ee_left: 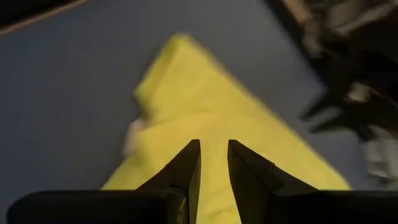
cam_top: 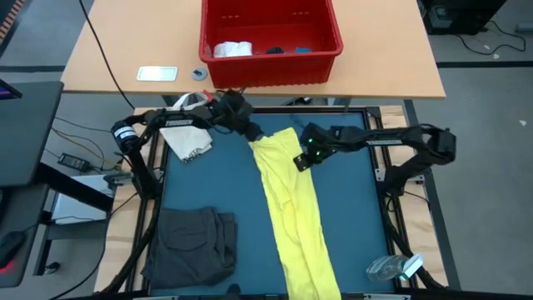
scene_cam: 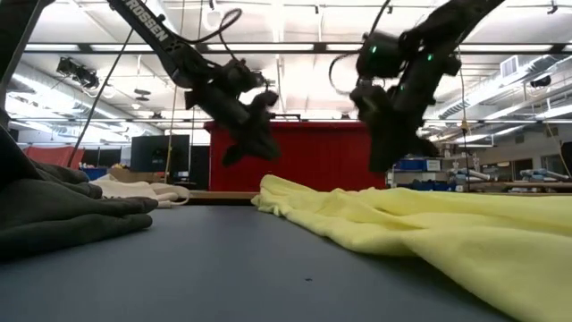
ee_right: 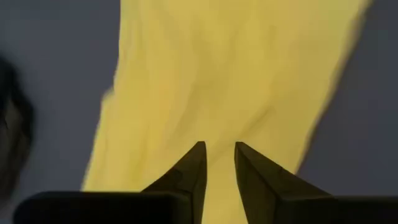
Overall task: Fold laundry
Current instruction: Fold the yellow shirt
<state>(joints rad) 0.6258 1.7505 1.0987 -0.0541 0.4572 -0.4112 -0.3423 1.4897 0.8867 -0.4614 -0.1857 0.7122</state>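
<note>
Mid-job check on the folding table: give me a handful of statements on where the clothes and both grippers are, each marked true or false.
1. The yellow T-shirt lies in a long strip down the mat. True.
2. The dark grey garment sits in the red basket. False: it lies on the mat's near left corner.
3. Both the left gripper and right gripper are at the shirt's far end. True.
4. The white cloth covers the yellow shirt. False: it lies apart, beside the left arm.

A red plastic basket [cam_top: 271, 62] is sitting on the wooden table [cam_top: 125, 42] beyond the dark blue mat [cam_top: 216, 179]. A small white card [cam_top: 156, 73] is lying near it. A clear plastic item [cam_top: 391, 267] is resting at the mat's corner.
</note>
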